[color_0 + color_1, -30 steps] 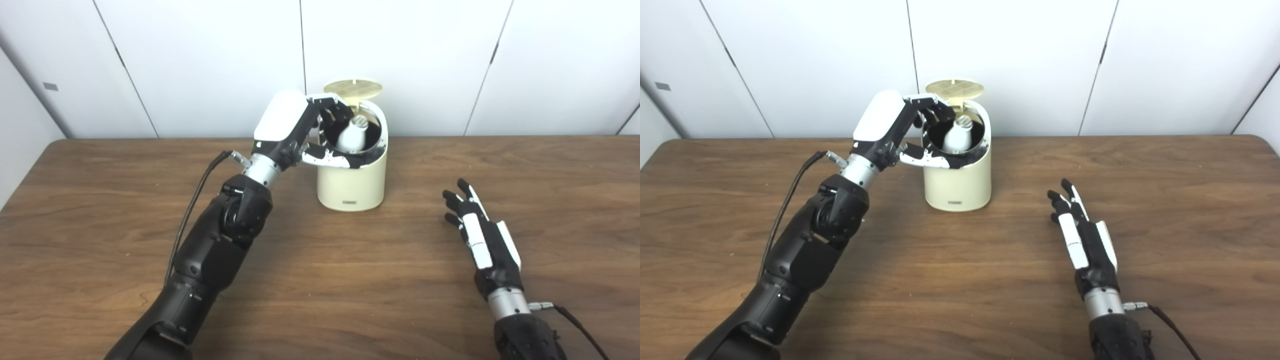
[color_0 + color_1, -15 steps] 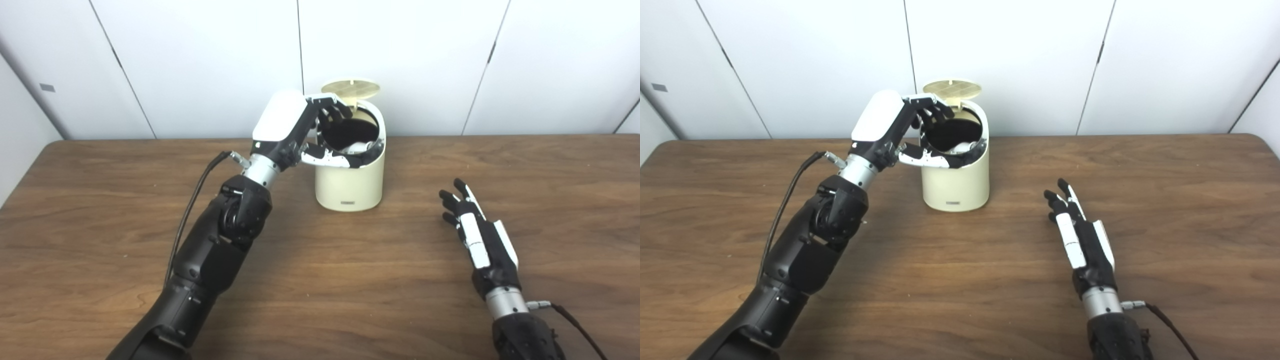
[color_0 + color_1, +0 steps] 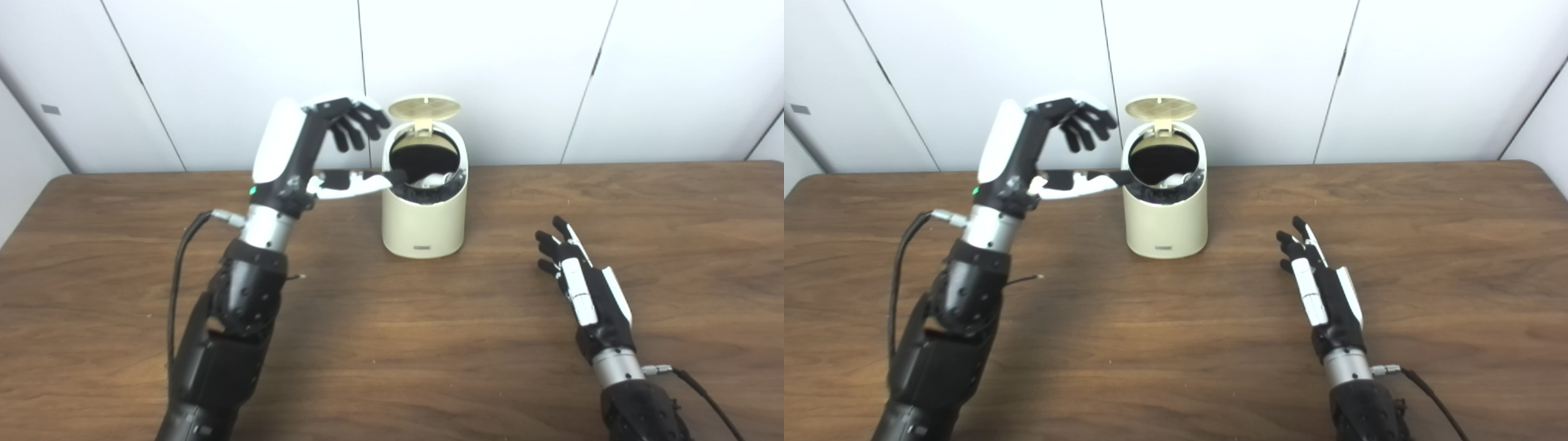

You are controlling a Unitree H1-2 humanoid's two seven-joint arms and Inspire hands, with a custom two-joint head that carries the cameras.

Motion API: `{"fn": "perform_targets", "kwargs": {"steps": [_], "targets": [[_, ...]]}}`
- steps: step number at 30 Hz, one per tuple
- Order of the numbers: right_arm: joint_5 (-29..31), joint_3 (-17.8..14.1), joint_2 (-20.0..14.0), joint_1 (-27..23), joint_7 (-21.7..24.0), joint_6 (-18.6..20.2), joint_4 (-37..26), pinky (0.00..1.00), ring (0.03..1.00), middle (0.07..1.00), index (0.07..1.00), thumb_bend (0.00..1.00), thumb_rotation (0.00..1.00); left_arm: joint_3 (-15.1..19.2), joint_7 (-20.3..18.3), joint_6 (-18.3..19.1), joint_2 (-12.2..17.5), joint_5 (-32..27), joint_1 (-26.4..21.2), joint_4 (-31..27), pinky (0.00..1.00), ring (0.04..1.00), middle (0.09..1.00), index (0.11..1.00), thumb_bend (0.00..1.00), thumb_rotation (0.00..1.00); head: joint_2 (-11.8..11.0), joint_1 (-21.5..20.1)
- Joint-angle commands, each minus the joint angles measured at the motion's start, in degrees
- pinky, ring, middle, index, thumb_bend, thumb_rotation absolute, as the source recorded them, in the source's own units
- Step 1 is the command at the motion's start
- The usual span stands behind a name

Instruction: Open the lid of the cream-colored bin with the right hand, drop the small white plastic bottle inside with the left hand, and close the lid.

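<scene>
The cream-colored bin [image 3: 424,220] stands at the back middle of the table with its round lid [image 3: 425,108] tipped up and open. The small white bottle [image 3: 432,179] lies inside it, only partly visible against the dark liner. My left hand [image 3: 318,150] is open and empty, raised just left of the bin's rim, with the thumb tip near the opening. My right hand [image 3: 579,283] is open and is held above the table to the right of the bin, well apart from it.
The brown wooden table [image 3: 392,343] runs across the whole view, with white wall panels behind it. A black cable [image 3: 180,257] hangs beside my left forearm, and another [image 3: 1427,392] trails from my right wrist.
The bottle dropped from my left hand into the bin. My left hand opened and drew back to the left and up, away from the opening. My right hand stayed put. The camera shifted slightly.
</scene>
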Motion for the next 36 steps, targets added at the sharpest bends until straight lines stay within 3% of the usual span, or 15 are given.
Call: {"fn": "perform_targets", "kwargs": {"steps": [1, 4, 6, 7, 9, 10, 12, 15, 17, 22, 25, 32, 36], "targets": [[0.3, -0.3, -0.4, -0.3, 0.6, -0.1, -1.0, 0.91, 0.924, 0.898, 0.961, 0.57, 1.0, 1.7, 0.2, 1.8, 0.1, -0.8, 0.6, -3.6, 0.33, 0.428, 0.461, 0.506, 0.53, 0.0, 0.0, 0.0], [0.6, -0.9, -0.6, -0.5, 0.6, -0.1, -1.6, 0.92, 0.921, 0.9, 0.954, 0.58, 1.0, 3.9, 1.4, 1.3, 0.0, -1.8, 4.3, -5.0, 0.34, 0.458, 0.483, 0.495, 0.52, 0.0, -0.1, 0.2], [2.0, -1.5, -0.8, -0.7, 1.1, -0.7, -2.0, 0.92, 0.919, 0.901, 0.95, 0.58, 1.0, 5.1, 1.6, 1.2, -0.1, -2.5, 6.6, -5.0, 0.35, 0.457, 0.543, 0.493, 0.51, 0.06, -0.1, 0.3], [2.1, -1.6, -0.9, -0.9, 1.2, -1.1, -2.2, 0.93, 0.929, 0.909, 0.952, 0.58, 1.0, 5.7, 1.7, 1.9, -0.4, -2.8, 7.6, -5.1, 0.36, 0.459, 0.566, 0.562, 0.56, 0.29, -0.1, 0.2], [1.8, -2.0, -1.2, -1.5, 1.1, -1.2, -3.1, 0.91, 0.934, 0.912, 0.943, 0.59, 1.0, 6.6, 1.4, 5.3, -1.4, -3.4, 9.9, -6.0, 0.42, 0.501, 0.599, 0.62, 0.61, 0.51, 0.0, 0.1], [1.9, -2.2, -1.3, -2.0, 1.0, -0.8, -3.7, 0.9, 0.941, 0.915, 0.938, 0.61, 0.98, 7.1, 1.0, 7.2, -1.8, -4.3, 10.9, -6.4, 0.5, 0.557, 0.627, 0.652, 0.63, 0.59, 0.0, 0.0], [1.4, -2.5, -1.8, -3.4, 0.9, 0.3, -4.9, 0.91, 0.95, 0.918, 0.936, 0.63, 0.98, 7.4, -0.5, 9.3, -1.8, -6.5, 12.7, -6.2, 0.58, 0.62, 0.669, 0.708, 0.57, 0.63, -0.1, -0.2], [1.4, -2.7, -2.8, -5.6, 1.5, 0.9, -6.0, 0.92, 0.946, 0.923, 0.927, 0.63, 0.99, 7.1, -4.2, 12.7, -1.3, -11.5, 14.6, -4.9, 0.74, 0.768, 0.81, 0.846, 0.48, 0.83, 0.0, -0.2], [1.2, -2.5, -3.3, -7.4, 1.6, 0.7, -5.9, 0.95, 0.954, 0.93, 0.927, 0.64, 0.98, 7.0, -5.0, 12.8, -2.0, -14.1, 15.8, -2.9, 0.81, 0.84, 0.888, 0.914, 0.51, 0.94, 0.0, -0.3], [-2.6, -1.2, -4.5, -11.7, 1.0, 0.3, -5.7, 0.97, 0.969, 0.941, 0.928, 0.67, 1.0, 7.0, -5.8, 10.3, -4.7, -20.4, 18.0, 1.2, 0.98, 0.986, 0.994, 0.997, 0.6, 1.0, 0.4, -0.6], [-5.1, -0.2, -5.4, -14.5, 1.2, -0.2, -5.5, 0.95, 0.965, 0.943, 0.928, 0.66, 1.0, 6.7, -5.9, 8.7, -5.7, -22.5, 18.6, 2.9, 1.0, 0.999, 1.0, 1.0, 0.62, 1.0, 0.5, -1.0], [-10.3, 2.6, -6.4, -23.8, 3.5, 8.6, -7.5, 0.92, 0.945, 0.933, 0.91, 0.65, 1.0, 6.0, -2.3, 2.9, -7.5, -19.4, 19.4, 7.3, 1.0, 1.0, 1.0, 1.0, 0.6, 1.0, 0.6, -1.4], [-13.4, 4.8, -7.3, -29.6, 4.4, 8.3, -3.8, 0.84, 0.903, 0.915, 0.901, 0.64, 1.0, 5.8, -0.7, 0.8, -8.0, -18.1, 19.9, 8.7, 1.0, 0.999, 1.0, 1.0, 0.6, 1.0, 0.3, -1.2]]}}
